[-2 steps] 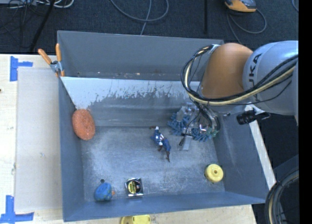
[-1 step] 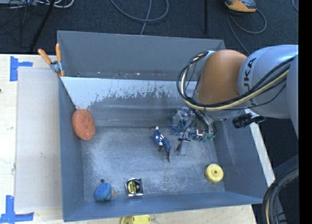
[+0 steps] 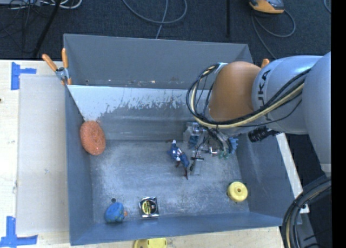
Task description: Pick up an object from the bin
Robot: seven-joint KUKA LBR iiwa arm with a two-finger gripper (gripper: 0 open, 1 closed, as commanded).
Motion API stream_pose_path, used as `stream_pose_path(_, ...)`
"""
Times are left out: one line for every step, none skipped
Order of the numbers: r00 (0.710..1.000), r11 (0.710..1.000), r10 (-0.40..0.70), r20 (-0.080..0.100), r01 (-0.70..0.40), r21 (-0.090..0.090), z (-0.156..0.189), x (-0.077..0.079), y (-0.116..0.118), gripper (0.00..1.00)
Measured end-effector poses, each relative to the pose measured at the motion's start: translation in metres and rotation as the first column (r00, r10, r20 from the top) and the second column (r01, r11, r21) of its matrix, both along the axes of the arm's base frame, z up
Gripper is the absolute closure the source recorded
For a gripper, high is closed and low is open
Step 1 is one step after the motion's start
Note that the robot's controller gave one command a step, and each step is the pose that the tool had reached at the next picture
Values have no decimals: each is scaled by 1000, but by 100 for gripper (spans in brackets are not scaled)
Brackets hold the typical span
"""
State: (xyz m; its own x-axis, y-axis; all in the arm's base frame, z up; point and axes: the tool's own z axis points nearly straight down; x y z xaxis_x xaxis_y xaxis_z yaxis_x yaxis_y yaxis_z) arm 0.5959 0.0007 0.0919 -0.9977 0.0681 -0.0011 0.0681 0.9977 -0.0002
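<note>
one camera looks down into the grey bin [image 3: 135, 176] from above and slightly from the near side, facing its far wall. it sits back enough to frame the whole bin, with the arm [image 3: 292, 95] at the right.

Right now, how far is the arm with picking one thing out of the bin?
Done: the gripper is low in the bin, beside a small blue thing near the middle. In hand: I cannot see anything held. Left: grasp and lift. The orange oval and the yellow round piece lie apart from it.
</note>
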Motion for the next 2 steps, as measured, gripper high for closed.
stream_pose_path(999, 999, 46, -2, -46, 0, -22, -6, 8, 100)
stream_pose_path(999, 999, 46, -2, -46, -1, -22, -6, 8, 100)
